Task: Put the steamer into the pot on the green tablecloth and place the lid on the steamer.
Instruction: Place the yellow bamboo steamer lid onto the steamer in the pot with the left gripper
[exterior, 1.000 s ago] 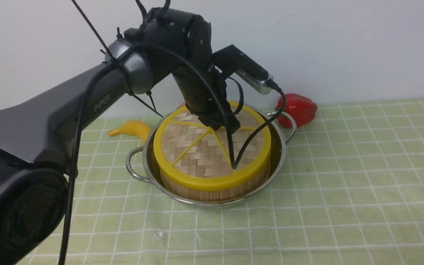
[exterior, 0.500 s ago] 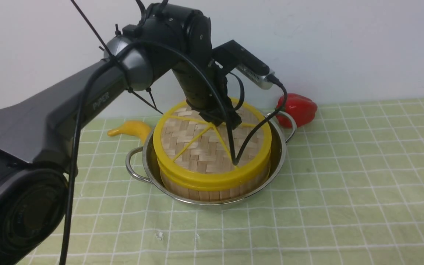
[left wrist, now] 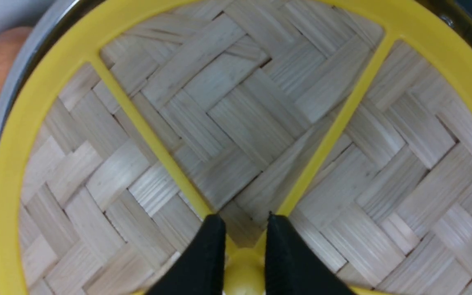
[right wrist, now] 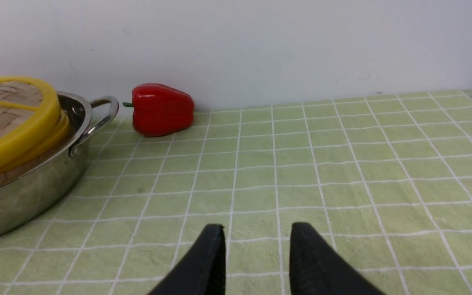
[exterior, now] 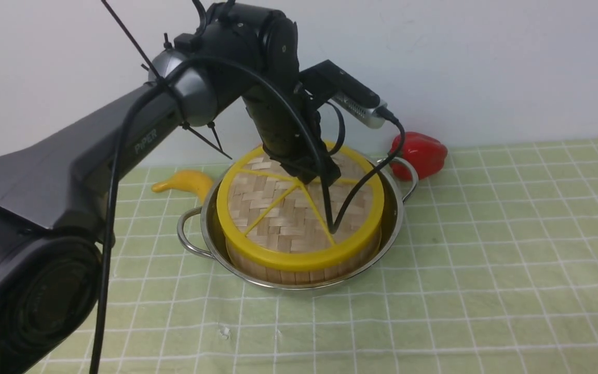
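The left gripper (left wrist: 242, 229) pinches the hub of the lid (left wrist: 236, 102), likely to centre it. Directly beneath, the lid covers the steamer (exterior: 299, 269) in the pot (exterior: 395, 208). The right gripper (right wrist: 256, 235) hangs spread and empty.

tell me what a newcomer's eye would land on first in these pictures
A big black arm sweeps in from the left, its left pincer shut on the yellow hub of the lid. The lid covers the steamer, which stands inside the shiny pot. Behind the pot, a red pepper on the right and a yellow banana on the left pop against the green tablecloth.
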